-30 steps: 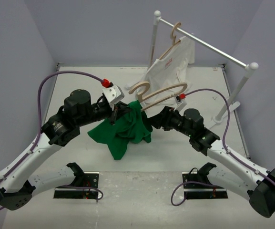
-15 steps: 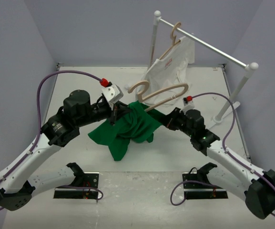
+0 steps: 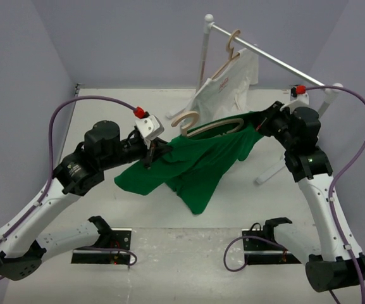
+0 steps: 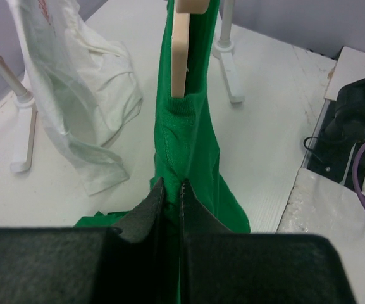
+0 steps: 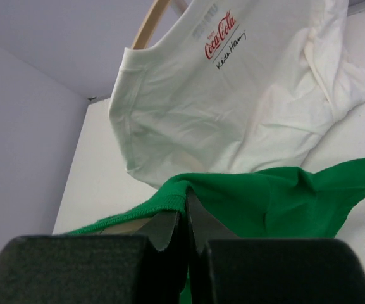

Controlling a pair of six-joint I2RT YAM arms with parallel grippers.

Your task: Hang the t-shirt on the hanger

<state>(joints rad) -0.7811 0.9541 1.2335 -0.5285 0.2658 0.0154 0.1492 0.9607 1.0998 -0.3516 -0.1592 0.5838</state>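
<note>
In mid-frame the soft, light t-shirt (image 3: 198, 161) hangs stretched around the hanger (image 3: 186, 115), with the left claw (image 3: 152, 152) and the right claw (image 3: 262, 122) each pinched shut on its cloth, whose stitched edges probably give the firmest hold on such floppy fabric.

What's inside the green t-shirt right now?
A pale wooden hanger runs into the t-shirt through a ribbed opening. In the top view its hook and part of a curved arm show above the cloth; whatever lies farther inside is covered by fabric.
</note>
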